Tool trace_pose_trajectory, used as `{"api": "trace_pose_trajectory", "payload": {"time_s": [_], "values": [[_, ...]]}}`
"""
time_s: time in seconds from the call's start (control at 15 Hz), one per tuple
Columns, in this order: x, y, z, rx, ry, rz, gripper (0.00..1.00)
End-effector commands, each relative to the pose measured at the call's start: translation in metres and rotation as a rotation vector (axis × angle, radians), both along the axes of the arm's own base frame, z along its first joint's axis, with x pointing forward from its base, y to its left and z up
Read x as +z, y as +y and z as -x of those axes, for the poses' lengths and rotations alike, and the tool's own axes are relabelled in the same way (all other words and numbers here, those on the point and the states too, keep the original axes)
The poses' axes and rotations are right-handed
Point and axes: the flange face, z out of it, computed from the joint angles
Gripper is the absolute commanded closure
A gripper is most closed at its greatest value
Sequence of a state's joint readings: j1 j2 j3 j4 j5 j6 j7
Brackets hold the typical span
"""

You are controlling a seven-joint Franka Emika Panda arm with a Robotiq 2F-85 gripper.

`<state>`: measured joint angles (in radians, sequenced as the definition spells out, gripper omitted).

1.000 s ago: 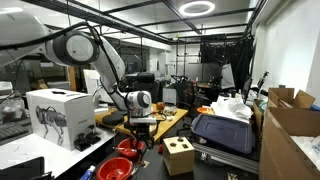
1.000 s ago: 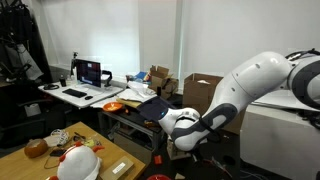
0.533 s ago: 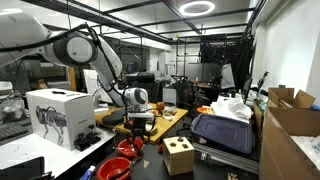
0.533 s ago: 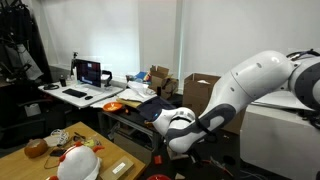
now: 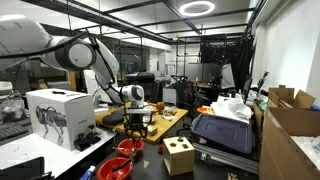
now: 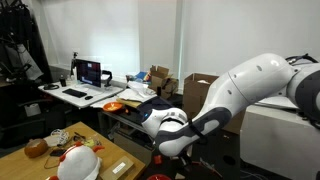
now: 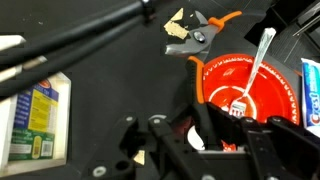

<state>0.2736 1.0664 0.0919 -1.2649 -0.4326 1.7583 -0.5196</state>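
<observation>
Cluttered lab, a wooden tabletop (image 5: 168, 120) amid boxes and gear. The claw (image 7: 232, 138) hangs over a red bowl (image 7: 222, 85), its fingers drawn almost fully together; whether they pinch anything cannot be told. A metal fork (image 7: 258, 62) leans in the bowl. Orange-handled pliers (image 7: 205, 35) show just beyond its rim; a blue tube (image 7: 311, 90) lies just beside the bowl, a yellow-and-blue carton (image 7: 35, 115) well apart

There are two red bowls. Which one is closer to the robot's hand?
The back red bowl, which is just below the gripper in an exterior view. The front red bowl sits nearer the camera and farther from the gripper.
</observation>
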Motion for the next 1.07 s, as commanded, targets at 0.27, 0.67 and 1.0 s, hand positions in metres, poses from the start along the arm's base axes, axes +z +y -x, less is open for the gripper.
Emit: {"api": "trace_pose_trajectory", "payload": {"time_s": [0.27,0.67,1.0], "values": [[0.007,0.025,-0.006,0.073,0.018,-0.029,0.94],[-0.009,0.039,0.005,0.039,0.064,-0.108,0.94],[-0.017,0.039,0.008,0.010,0.113,-0.167,0.94]]}}
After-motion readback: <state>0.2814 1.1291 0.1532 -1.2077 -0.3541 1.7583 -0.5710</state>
